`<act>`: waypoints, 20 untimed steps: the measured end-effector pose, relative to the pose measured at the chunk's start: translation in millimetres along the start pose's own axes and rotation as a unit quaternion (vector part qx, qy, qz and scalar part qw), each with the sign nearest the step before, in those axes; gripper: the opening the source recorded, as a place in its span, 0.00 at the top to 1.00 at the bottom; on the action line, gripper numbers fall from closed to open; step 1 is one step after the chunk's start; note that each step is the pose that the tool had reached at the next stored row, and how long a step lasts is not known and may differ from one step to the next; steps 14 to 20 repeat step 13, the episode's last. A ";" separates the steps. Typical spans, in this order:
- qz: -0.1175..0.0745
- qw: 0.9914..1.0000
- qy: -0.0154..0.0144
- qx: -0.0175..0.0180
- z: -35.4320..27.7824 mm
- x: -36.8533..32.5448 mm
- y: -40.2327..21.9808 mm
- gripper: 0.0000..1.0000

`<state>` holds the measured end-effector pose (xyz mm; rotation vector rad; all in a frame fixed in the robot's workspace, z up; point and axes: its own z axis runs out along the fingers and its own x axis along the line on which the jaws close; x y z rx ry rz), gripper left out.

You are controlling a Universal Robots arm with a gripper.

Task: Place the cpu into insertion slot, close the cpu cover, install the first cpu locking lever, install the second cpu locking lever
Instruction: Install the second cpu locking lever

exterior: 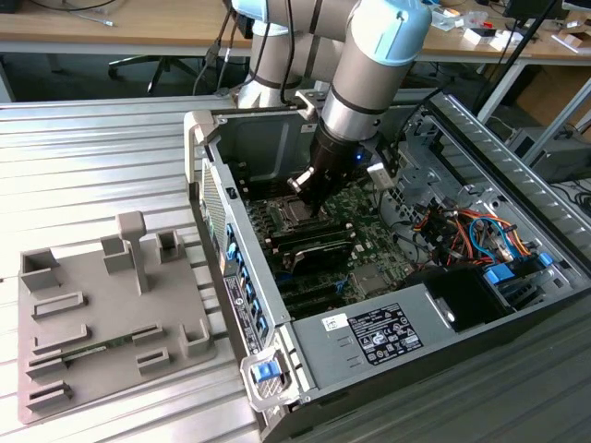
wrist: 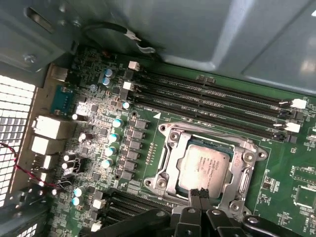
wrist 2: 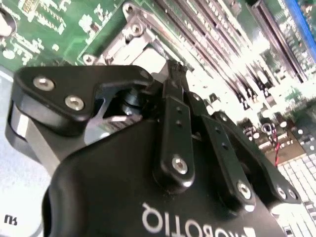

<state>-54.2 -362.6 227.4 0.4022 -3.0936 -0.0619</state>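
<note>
The gripper (wrist: 201, 195) hangs low over the motherboard (wrist: 123, 123), jaws drawn narrow and holding nothing, tips at the near edge of the cpu (wrist: 204, 165), which lies flat in the insertion slot (wrist: 170, 165) mid-board.

We see the cpu (wrist: 203, 165) with a silvery-grey top, ringed by the pale metal cpu cover (wrist: 173, 163), on a green motherboard (wrist: 281, 173) crossed by long black memory slots (wrist: 217, 106). Our gripper (wrist: 200, 193) is matt black with silver screw heads. In the exterior view, the arm (exterior: 369, 65) is grey with light-blue caps, and the ribbed table (exterior: 92, 166) is pale grey.
</note>
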 end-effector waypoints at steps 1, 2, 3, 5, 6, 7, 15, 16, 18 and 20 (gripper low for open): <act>0.000 1.000 0.000 0.000 -1.5 0.0 0.1 0.89; 0.000 1.000 0.000 0.000 -6.2 0.1 0.2 0.89; 0.000 1.000 0.000 0.000 -10.4 0.2 0.4 0.89; 0.000 1.000 0.000 -0.001 -18.1 0.3 0.7 0.89; 0.000 1.000 0.000 -0.001 -19.2 0.3 0.8 0.89; 0.000 1.000 0.000 -0.001 -19.5 0.3 0.8 0.89; 0.000 1.000 0.000 -0.001 -20.2 0.3 0.8 0.89; 0.000 1.000 0.000 -0.001 -20.2 0.3 0.8 0.89; 0.000 1.000 0.000 -0.001 -20.2 0.3 0.8 0.89; 0.000 1.000 0.000 -0.001 -20.2 0.3 0.8 0.89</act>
